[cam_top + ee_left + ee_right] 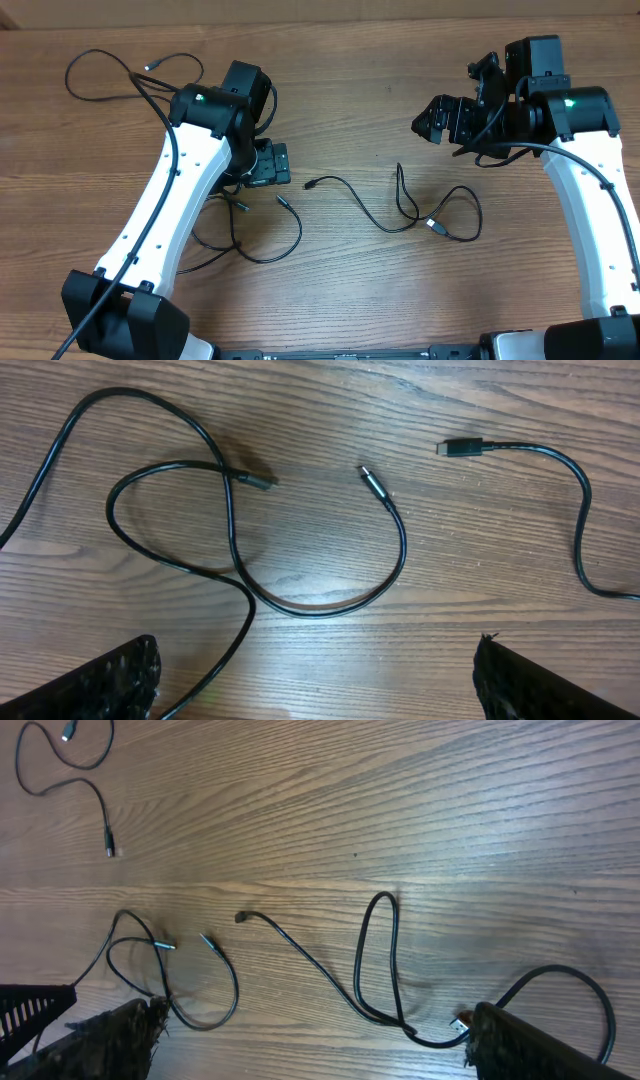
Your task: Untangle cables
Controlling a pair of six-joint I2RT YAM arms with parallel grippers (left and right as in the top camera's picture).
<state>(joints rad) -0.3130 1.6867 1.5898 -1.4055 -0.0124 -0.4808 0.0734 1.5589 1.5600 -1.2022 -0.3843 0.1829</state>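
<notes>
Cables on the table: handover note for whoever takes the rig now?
Left gripper: open, empty, over the first thin black cable.
Right gripper: open, empty, over the second thin black cable mid-table.
Third thin black cable: far-left corner of the wooden table.
Done: the three appear to lie apart.
Left: the first and second each cross themselves; lay them out straight.

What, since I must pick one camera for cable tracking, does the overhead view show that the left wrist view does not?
Only overhead: the left arm, the right arm, a third cable at the far left, and the right-hand loops of the middle cable. Only left wrist: the upper arc of the looped cable, which the left arm covers from overhead. Both: the looped cable's two plugs and the middle cable's left plug.
</notes>
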